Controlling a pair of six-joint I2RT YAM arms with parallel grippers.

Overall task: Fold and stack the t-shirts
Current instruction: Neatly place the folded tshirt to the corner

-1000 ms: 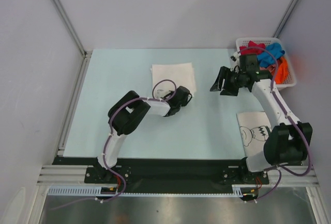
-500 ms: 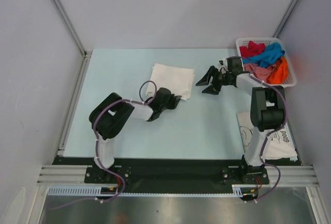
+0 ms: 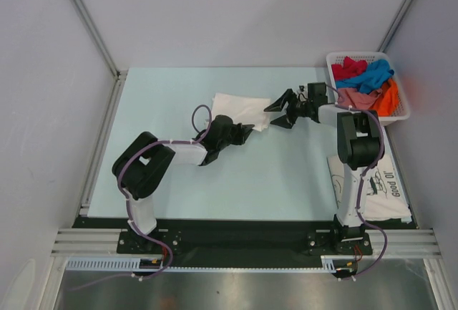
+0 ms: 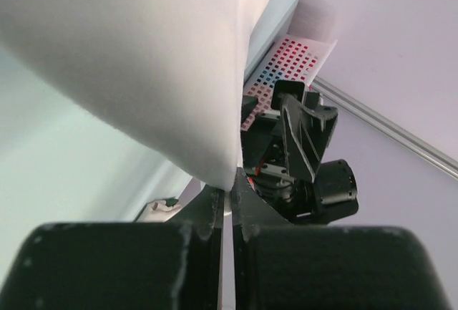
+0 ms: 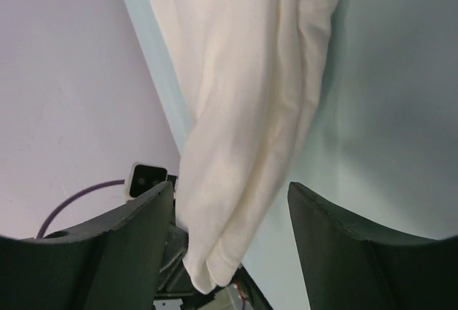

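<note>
So the left fingers are pinching the white t-shirt, right fingers spread wide beside it.

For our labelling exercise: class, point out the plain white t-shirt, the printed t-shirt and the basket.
plain white t-shirt (image 3: 235, 106), top view, middle of the cloth.
printed t-shirt (image 3: 386, 199), top view, plain lower part.
basket (image 3: 361, 54), top view, far rim.

left pincer, right pincer: black | arms: white links, black joints | cables: purple
</note>
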